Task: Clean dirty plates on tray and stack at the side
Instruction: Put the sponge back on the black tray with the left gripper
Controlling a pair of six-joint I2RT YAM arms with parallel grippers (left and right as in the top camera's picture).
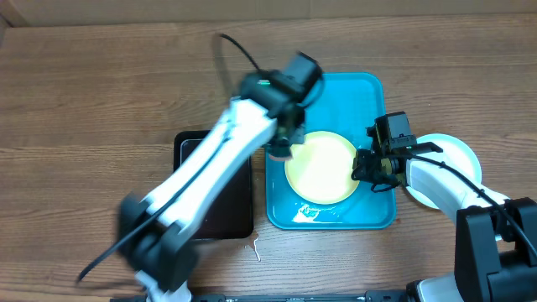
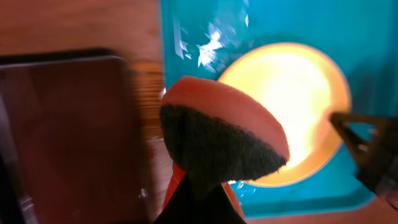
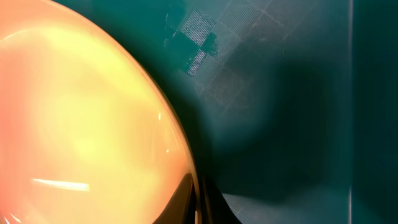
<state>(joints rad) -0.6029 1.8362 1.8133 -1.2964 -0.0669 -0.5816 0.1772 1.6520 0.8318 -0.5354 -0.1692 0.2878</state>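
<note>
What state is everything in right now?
tray, holding one yellow plate.
yellow plate, lying flat, no smear visible.
light blue plate, on the table right of the tray.
sponge, clamped in the left fingers.
black tray, no sponge seen.
right fingers, at the yellow plate's rim, grip unclear.

A bright turquoise rectangular tray (image 1: 357, 96) with rounded corners and a raised rim lies flat on the wooden surface (image 1: 84, 126). A round pale yellow plate (image 1: 321, 166) lies flat inside it. A light blue plate (image 1: 460, 149), partly hidden, rests on the surface just right of the tray.
</note>
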